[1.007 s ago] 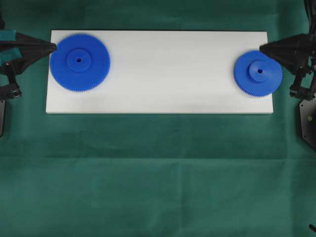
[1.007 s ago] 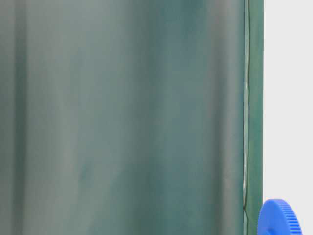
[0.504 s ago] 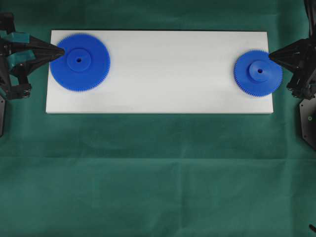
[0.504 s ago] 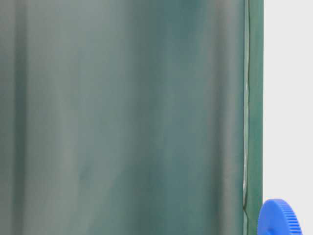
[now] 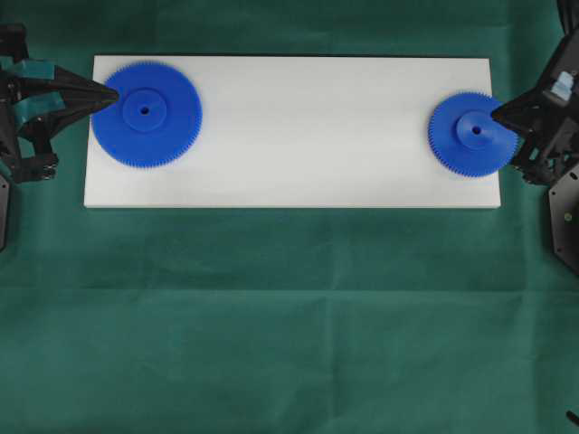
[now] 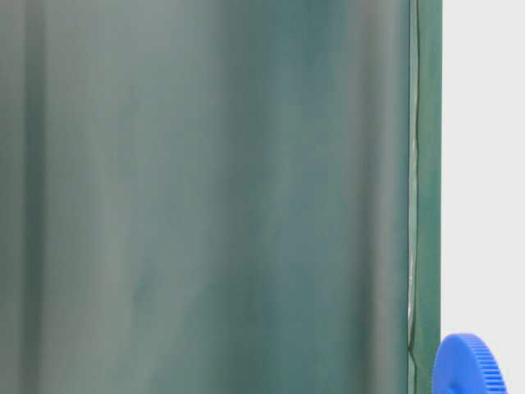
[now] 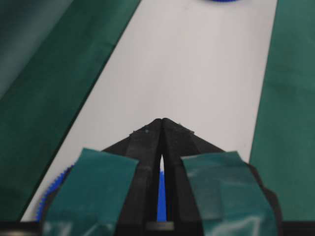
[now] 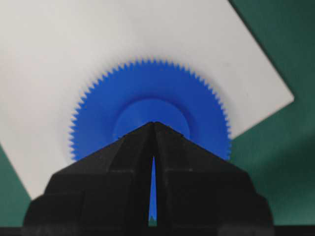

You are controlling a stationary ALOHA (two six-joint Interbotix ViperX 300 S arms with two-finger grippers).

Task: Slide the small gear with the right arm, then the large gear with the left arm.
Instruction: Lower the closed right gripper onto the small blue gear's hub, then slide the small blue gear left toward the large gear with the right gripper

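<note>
The large gear (image 5: 147, 113) lies flat at the left end of the white board (image 5: 308, 127). The small gear (image 5: 473, 134) lies at the right end. My left gripper (image 5: 116, 93), wrapped in teal tape, is shut, its point over the large gear's left rim. In the left wrist view that gripper (image 7: 162, 119) hides most of the large gear (image 7: 161, 196), which shows blue through the slit. My right gripper (image 5: 494, 113) is shut, its tip at the right side of the small gear's hub. The right wrist view puts the gripper (image 8: 153, 123) over the small gear (image 8: 147, 98).
The board rests on a green cloth (image 5: 289, 316) that covers the table. Between the two gears the board's middle is bare white. The small gear sits close to the board's right end (image 5: 497, 172). A blue toothed rim (image 6: 472, 365) shows in the table-level view.
The left gripper moved right onto the large gear's rim, then held still. The right gripper's tip shifted right and toward the front, ending beside the small gear's hub. Neither gear moved.
</note>
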